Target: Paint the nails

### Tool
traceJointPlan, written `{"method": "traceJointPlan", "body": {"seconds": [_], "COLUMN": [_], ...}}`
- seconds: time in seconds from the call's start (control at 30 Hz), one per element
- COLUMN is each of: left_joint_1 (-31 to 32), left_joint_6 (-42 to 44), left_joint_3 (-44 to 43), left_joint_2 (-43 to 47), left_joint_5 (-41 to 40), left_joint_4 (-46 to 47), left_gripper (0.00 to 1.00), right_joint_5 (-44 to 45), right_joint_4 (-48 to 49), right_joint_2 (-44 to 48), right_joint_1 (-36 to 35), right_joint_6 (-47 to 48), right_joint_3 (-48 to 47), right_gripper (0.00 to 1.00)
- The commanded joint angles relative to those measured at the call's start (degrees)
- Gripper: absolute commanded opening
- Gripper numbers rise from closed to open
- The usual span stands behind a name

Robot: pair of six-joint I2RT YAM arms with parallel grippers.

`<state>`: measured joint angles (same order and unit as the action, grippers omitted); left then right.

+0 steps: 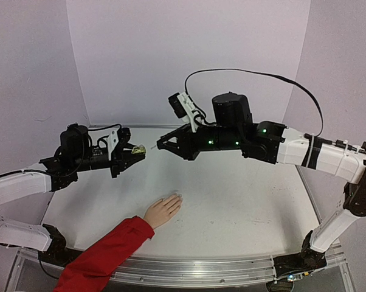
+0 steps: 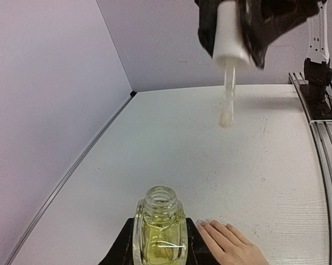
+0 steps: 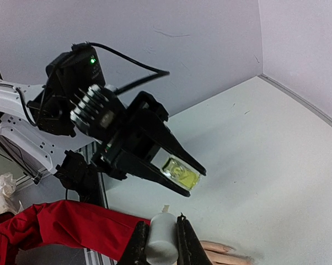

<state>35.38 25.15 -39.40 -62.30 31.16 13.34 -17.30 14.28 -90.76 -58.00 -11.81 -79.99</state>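
A peach hand (image 1: 163, 210) with a red sleeve (image 1: 104, 255) lies flat on the white table near the front; its nails (image 2: 202, 222) show as pale tips. My left gripper (image 1: 138, 149) is shut on an uncapped yellow-green bottle (image 2: 160, 232), held above the table, tilted toward the right arm. A short gap to its right, my right gripper (image 1: 160, 145) is shut on the white cap (image 3: 161, 238). The cap's brush (image 2: 226, 116) hangs free in the air, clear of the bottle's neck. Hand and nails lie below and in front of both grippers.
The white table (image 1: 244, 201) is walled by pale purple panels at the back and sides. A metal rail (image 1: 201, 267) runs along the near edge. A black cable (image 1: 262, 74) loops above the right arm. Crumpled white paper (image 3: 3, 185) lies beyond the table's edge.
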Motion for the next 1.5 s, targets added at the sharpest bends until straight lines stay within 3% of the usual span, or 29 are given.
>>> {"method": "traceJointPlan", "body": {"seconds": [0.0,1.47], "left_joint_1": [0.5,2.0], "left_joint_6": [2.0,3.2], "left_joint_3": [-1.6,-2.4], "left_joint_2": [-0.7,-2.0], "left_joint_5": [-1.3,-1.3], "left_joint_4": [0.0,-1.8], "left_gripper": [0.00,0.00], "right_joint_5": [-1.3,5.1], "right_joint_4": [-0.2,-1.7], "right_joint_2": [-0.3,-8.2], "right_joint_1": [-0.4,-1.6], "right_joint_6": [-0.8,0.6], "right_joint_3": [-4.5,-9.7], "right_gripper": [0.00,0.00]}}
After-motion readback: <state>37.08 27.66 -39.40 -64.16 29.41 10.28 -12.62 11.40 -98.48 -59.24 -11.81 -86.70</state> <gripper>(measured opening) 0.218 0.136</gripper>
